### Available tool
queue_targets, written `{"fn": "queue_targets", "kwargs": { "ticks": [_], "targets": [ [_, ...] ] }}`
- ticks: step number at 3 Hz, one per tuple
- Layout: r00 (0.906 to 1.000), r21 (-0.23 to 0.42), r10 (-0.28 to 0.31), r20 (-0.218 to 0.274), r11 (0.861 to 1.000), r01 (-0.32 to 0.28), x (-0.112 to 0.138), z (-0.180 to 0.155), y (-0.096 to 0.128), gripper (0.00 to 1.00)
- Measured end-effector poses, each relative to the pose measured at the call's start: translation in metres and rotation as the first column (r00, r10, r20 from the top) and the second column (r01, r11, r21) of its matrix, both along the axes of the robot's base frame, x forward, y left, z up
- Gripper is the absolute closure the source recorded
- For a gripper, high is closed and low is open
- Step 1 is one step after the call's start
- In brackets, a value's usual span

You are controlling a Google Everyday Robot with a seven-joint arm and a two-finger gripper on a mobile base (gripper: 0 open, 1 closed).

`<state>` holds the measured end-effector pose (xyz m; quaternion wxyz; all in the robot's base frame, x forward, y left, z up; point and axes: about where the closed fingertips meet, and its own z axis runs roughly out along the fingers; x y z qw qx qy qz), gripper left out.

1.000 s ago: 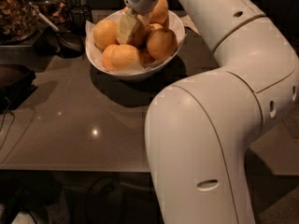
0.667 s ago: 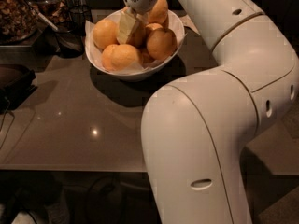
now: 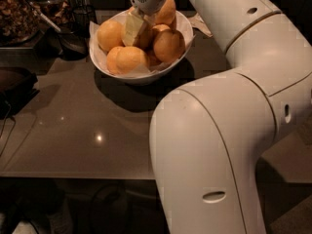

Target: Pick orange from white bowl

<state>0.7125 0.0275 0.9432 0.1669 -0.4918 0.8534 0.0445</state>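
Observation:
The white bowl (image 3: 100, 65) stands at the back of the dark table, lined with white paper and filled with several oranges (image 3: 168, 45). My gripper (image 3: 137, 30) reaches down from above into the middle of the pile, between the left orange (image 3: 109, 34) and the right ones. It touches the oranges around it. Its tip is hidden among the fruit. My large white arm (image 3: 219, 130) fills the right half of the view.
The glossy dark table (image 3: 73, 130) stretches in front of the bowl. A dark wire-mesh cup (image 3: 83, 13) and a dark ladle (image 3: 68, 40) sit behind and left of the bowl. A tray of brown food (image 3: 17, 13) is at far left, and a black object (image 3: 14, 84) lies at the left edge.
The arm's elbow has shifted slightly to the right. The gripper stays in the bowl among the oranges, with no visible lift.

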Motion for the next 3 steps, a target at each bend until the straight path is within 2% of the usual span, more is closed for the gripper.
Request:
{"fn": "queue_targets", "kwargs": {
  "ticks": [1, 2, 3],
  "targets": [
    [0.9997, 0.032, 0.017, 0.018, 0.999, -0.018, -0.001, 0.005, 0.005, 1.00],
    [0.9966, 0.110, 0.069, 0.044, 0.991, -0.074, -0.013, 0.025, 0.010, 1.00],
    [0.9909, 0.177, 0.119, 0.064, 0.976, -0.128, -0.027, 0.041, 0.014, 1.00]
  ]
}}
